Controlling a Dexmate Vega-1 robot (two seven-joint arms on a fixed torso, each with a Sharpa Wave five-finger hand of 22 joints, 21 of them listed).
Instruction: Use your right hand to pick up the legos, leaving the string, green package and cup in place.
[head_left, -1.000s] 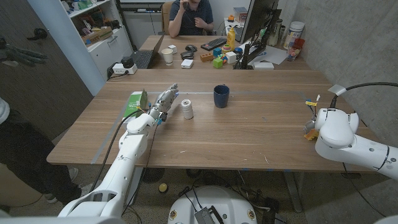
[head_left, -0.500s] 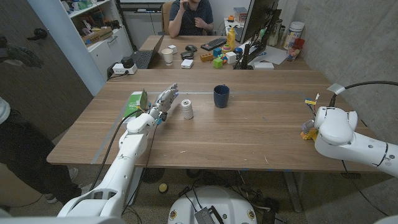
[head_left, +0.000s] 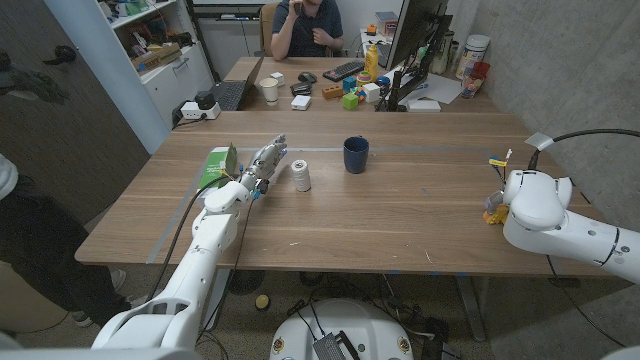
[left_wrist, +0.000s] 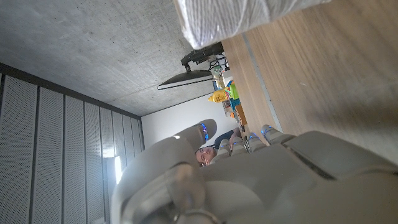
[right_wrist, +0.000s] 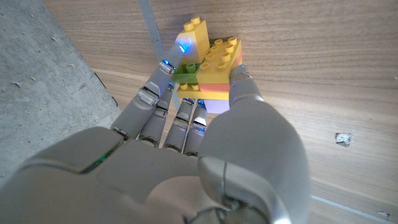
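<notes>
At the left of the wooden surface (head_left: 400, 200) the green package (head_left: 217, 165) stands near the far-left part, and just beside it the left robot hand (head_left: 263, 163) holds nothing, its fingers stretched out past the string (head_left: 301, 175), a white spool standing upright a little apart from the fingertips. In the left wrist view the spool (left_wrist: 236, 15) shows close by on the palm side of that robot hand (left_wrist: 249, 180). Further right and slightly farther back the dark blue cup (head_left: 356, 154) stands upright, near the spool but not touching it. Well apart from these, at the right edge of the surface, the legos (head_left: 492, 209) sit partly hidden behind the white right arm. The right wrist view shows the right robot hand (right_wrist: 205, 87) clamped on the legos (right_wrist: 211, 62), a stack of yellow, green and orange bricks pinched between thumb and fingers over the wood.
</notes>
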